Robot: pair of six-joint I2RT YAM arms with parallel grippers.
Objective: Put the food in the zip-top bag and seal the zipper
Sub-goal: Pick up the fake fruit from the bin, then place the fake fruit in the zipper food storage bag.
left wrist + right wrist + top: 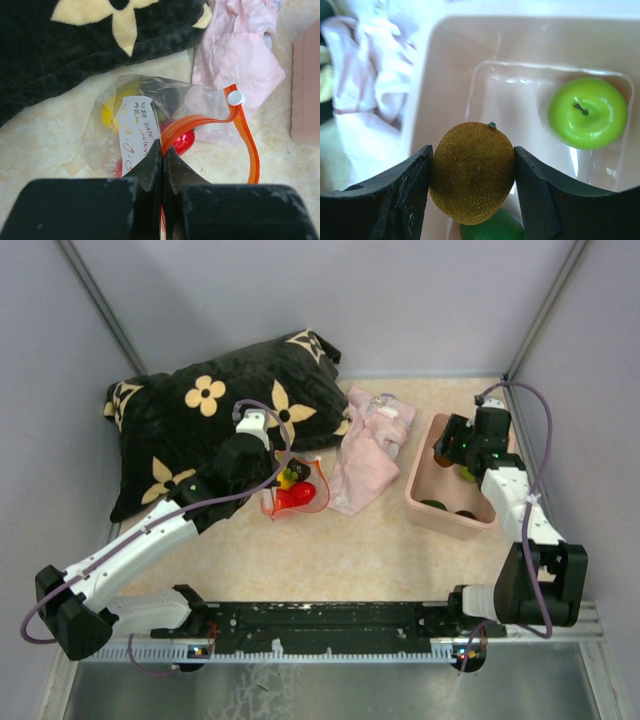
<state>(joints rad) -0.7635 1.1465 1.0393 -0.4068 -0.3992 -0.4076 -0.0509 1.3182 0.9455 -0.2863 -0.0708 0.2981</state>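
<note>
The clear zip-top bag [293, 490] lies beside the black pillow, with red and yellow fruit [183, 142] inside. My left gripper [163, 150] is shut on its orange-red zipper strip [197, 121], which bends up to a white slider [236, 97]. My right gripper [472, 172] is shut on a fuzzy brown kiwi [472, 172], held above the pink bin [424, 490]. A lime green apple [587, 112] and a darker green fruit [492, 227] lie in the bin below.
A black pillow with cream flowers [215, 420] fills the back left. A pale pink cloth [365, 450] lies between the bag and the bin. Grey walls close in on both sides.
</note>
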